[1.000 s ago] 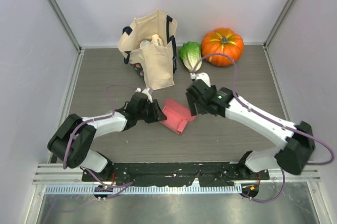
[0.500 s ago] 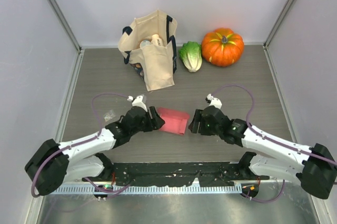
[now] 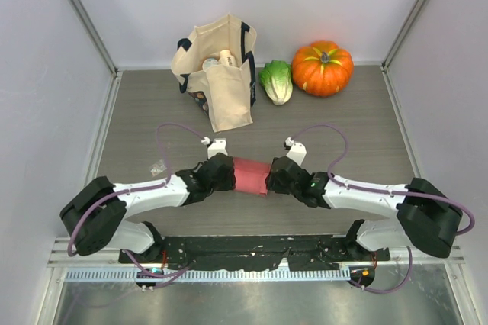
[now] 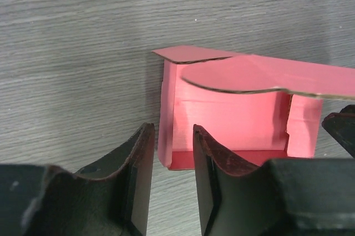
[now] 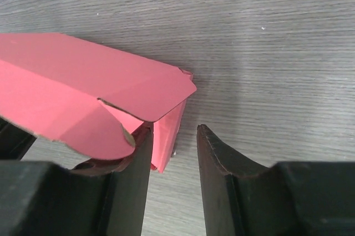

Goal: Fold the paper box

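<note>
The pink paper box (image 3: pixel 250 175) lies partly folded on the grey table between my two grippers. My left gripper (image 3: pixel 223 172) is at its left end. In the left wrist view the box (image 4: pixel 227 119) is an open tray with a curved flap over it, and my left gripper (image 4: pixel 172 131) is open, its fingers (image 4: pixel 208 161) straddling the box's side wall. My right gripper (image 3: pixel 273 176) is at the right end. In the right wrist view it (image 5: pixel 173 129) is open, with the box's (image 5: pixel 83 70) end wall between the fingers, against the left one.
A cream tote bag (image 3: pixel 217 73) with items inside stands at the back. A green lettuce (image 3: pixel 276 81) and an orange pumpkin (image 3: pixel 322 67) sit to its right. A small clear scrap (image 3: pixel 158 166) lies behind the left arm. White walls enclose the table.
Both grippers have closed in on the box's two ends, the right one moving left up to it. The box has turned from tilted to lying level between them.
</note>
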Controlling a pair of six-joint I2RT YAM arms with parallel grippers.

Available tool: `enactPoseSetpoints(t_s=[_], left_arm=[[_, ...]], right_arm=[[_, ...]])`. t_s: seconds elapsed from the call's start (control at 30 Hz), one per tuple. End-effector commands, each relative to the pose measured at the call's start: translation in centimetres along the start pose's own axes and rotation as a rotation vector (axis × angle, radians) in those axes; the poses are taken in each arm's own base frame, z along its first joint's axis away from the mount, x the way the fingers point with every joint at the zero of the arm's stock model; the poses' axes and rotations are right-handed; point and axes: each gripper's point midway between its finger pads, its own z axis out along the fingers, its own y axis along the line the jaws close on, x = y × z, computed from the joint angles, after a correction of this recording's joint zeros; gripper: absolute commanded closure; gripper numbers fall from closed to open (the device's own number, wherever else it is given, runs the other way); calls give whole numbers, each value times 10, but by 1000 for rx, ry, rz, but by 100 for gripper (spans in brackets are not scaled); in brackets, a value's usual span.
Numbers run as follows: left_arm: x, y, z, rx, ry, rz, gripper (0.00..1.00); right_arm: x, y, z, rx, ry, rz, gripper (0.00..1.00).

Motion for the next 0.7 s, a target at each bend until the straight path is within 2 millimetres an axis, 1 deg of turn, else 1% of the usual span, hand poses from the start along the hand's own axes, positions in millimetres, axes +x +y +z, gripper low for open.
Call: enactPoseSetpoints(t_s=[0.0, 0.07, 0.13, 0.17, 0.33, 0.37, 0.43, 0.47, 0.5, 0.53, 0.6, 0.63, 0.67], left_arm=[[-22, -6, 5, -51, -89, 33, 65], [-20, -7, 6, -59, -89, 34, 68], [-18, -8, 6, -63, -94, 29, 69], [-18, -9, 5, -60, -94, 28, 69], [-14, -15, 5, -40, -89, 22, 68], [-14, -15, 5, -39, -89, 23, 69], [-13, -16, 5, -37, -88, 22, 69], [-14, -17, 3, -32, -92, 18, 69], [-13, -17, 3, -28, -94, 14, 69], [-13, -16, 2, -27, -95, 12, 69], [-14, -17, -1, -12, -104, 0, 67], [-14, -17, -2, -10, -106, -5, 64], [-15, -16, -5, -5, -115, -14, 63]], right_arm=[[-24, 16, 7, -7, -101, 7, 59], [-20, 17, 10, 0, -97, -7, 63], [-20, 16, 14, 20, -103, -33, 65], [-16, 13, 18, 42, -94, -49, 66], [-12, 18, 22, 47, -80, -87, 67], [-10, 16, 23, 53, -73, -96, 68], [-8, 14, 24, 74, -70, -114, 77], [-6, 11, 25, 87, -65, -132, 85], [-2, 7, 27, 102, -53, -153, 89], [-2, 5, 29, 117, -58, -166, 94], [6, -5, 35, 173, -26, -225, 95], [9, -8, 37, 193, -25, -254, 95], [12, -16, 37, 229, -13, -293, 95]])
